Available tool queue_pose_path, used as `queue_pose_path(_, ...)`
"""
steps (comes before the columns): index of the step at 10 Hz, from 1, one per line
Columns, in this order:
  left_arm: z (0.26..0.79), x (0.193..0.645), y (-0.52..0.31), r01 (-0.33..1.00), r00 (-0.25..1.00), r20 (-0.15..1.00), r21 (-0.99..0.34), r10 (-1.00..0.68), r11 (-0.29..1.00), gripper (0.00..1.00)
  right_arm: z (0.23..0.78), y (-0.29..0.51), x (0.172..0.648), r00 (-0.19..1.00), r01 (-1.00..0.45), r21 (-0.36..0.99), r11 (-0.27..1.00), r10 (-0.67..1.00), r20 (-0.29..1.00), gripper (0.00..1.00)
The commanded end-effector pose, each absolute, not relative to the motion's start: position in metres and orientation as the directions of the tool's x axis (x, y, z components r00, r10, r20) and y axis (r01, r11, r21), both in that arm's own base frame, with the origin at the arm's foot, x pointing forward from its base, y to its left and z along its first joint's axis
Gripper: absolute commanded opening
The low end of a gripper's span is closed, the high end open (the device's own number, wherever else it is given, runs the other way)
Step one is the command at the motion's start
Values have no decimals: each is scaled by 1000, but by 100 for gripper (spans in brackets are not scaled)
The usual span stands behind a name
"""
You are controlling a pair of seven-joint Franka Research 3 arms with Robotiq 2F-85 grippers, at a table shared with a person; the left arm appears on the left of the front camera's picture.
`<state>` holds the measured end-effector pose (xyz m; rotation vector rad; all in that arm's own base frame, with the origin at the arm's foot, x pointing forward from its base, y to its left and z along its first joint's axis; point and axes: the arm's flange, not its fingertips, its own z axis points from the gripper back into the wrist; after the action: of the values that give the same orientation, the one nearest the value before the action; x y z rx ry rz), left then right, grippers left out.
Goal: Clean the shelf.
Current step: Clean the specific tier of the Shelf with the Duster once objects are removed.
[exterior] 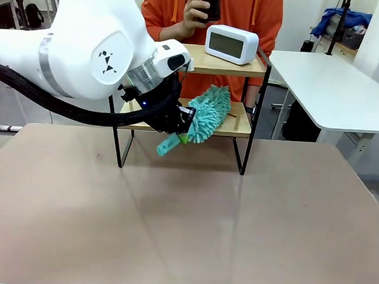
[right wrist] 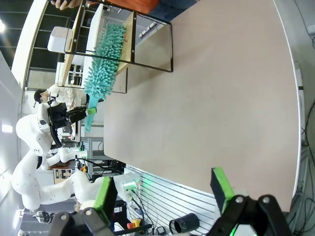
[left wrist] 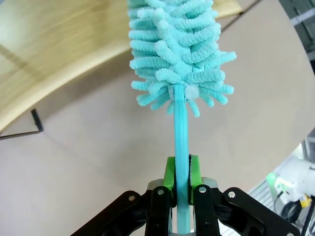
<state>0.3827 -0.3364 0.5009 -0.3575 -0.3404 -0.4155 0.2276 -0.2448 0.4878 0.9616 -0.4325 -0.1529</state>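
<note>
Dusting step in hand, by my read: the left gripper (left wrist: 182,173) was clenched on the handle of the teal duster (exterior: 209,112), its fluffy head reaching in over the lower board of the shelf (exterior: 203,62), upper centre of the front view. A white clock (exterior: 231,44) sat on the top board. The right gripper (right wrist: 162,189) hung spread wide and empty, well apart. The next move likely called for a sideways stroke along that board, then the top one, steering round the clock.
</note>
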Motion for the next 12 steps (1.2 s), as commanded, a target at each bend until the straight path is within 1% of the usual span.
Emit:
queue_pose_path(1, 506, 368, -331, 565, 810, 350, -249, -471, 786, 13, 488, -244, 229, 900, -90, 818, 568, -306, 311, 100)
queue_pose_path(3, 514, 342, -315, 679, 731, 324, -253, -601, 689, 13, 488, -244, 229, 900, -90, 818, 568, -306, 311, 100)
queue_pose_path(4, 517, 327, -303, 688, 721, 318, -229, -616, 688, 13, 488, -244, 229, 900, -90, 818, 568, -306, 311, 100)
queue_pose_path(6, 519, 296, -271, 647, 754, 288, -168, -590, 744, 13, 488, -244, 229, 900, -90, 818, 568, -306, 311, 100)
queue_pose_path(8, 517, 277, -244, 610, 785, 274, -178, -556, 773, 13, 488, -244, 229, 900, -90, 818, 568, -306, 311, 100)
queue_pose_path(10, 519, 264, -238, 621, 775, 306, -201, -553, 758, 13, 488, -244, 229, 900, -90, 818, 568, -306, 311, 100)
queue_pose_path(12, 518, 262, -230, 621, 779, 299, -248, -551, 743, 13, 488, -244, 229, 900, -90, 818, 568, -306, 311, 100)
